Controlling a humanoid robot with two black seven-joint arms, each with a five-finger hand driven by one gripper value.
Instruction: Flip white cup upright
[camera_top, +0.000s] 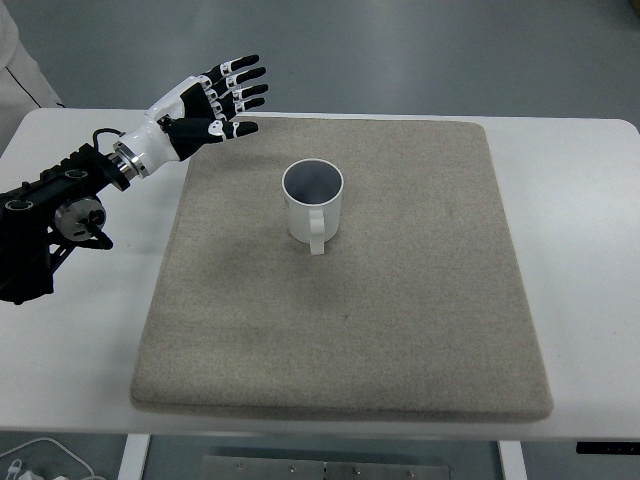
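Bench is white and carries a large beige mat that covers most of the work area. Left arm comes in from the left edge, over the bench just off the mat's left side. Left hand hovers above the mat's far-left corner, fingers spread and extended, holding nothing, well apart from the cup. Right arm isn't in view. Cup stands near the middle of the mat, slightly toward the far side, mouth facing up, handle pointing toward the robot's side. So by my read the flip is effectively done: the cup is already upright and free-standing, nothing touching it. Best handling of the step now is to keep the hand clear, move away on a path that stays left of the cup, no sweeping across the mat centre, since a brush on the rim or handle could tip it again. The mat likely gives some grip and cushioning, so the cup should stay put if left alone. Nothing else is on the mat and nothing blocks the way. A cable lies at the bottom-left, and a bit of white fabric shows at the top-left edge, both well clear.
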